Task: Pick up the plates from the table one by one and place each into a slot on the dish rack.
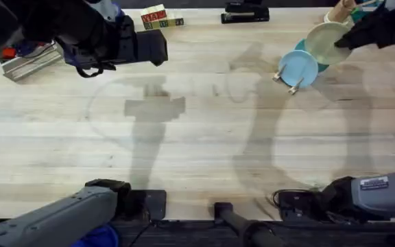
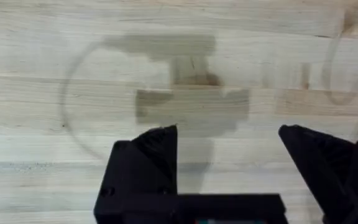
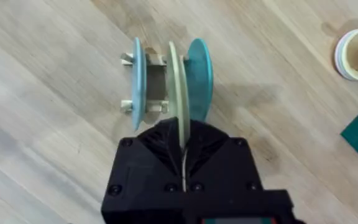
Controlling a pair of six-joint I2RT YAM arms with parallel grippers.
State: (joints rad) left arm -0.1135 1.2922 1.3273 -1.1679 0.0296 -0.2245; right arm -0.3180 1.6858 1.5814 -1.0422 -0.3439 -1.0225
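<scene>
fingers (image 3: 160, 149) of the right gripper (image 3: 182, 163) clenched on the rim of the cream-yellow plate (image 3: 176, 87), held on edge. upright just above the dish rack (image 3: 155, 81), over the slot between the light blue plate (image 3: 138, 78) and the teal plate (image 3: 201, 78), all three parallel and close together. seen from overhead at the far right of the table (image 1: 197, 130): light blue plate (image 1: 297, 67) nearest the viewer, cream-yellow plate (image 1: 326, 41) behind it, a sliver of teal (image 1: 299, 46) showing at the edge, right gripper (image 1: 345, 42) reaching in from the right. beyond the rack, a pale cardboard roll (image 3: 356, 53) on the wood.

on the other side, left gripper (image 2: 229, 146) spread wide, grasping nothing, hovering over bare planks with its shadow cast below. seen overhead at the far left (image 1: 160, 46), well apart from the rack. near it, an open wooden box at the left edge; farther back, small wooden cubes (image 1: 160, 19) and a black stapler (image 1: 245, 14) along the far edge.
</scene>
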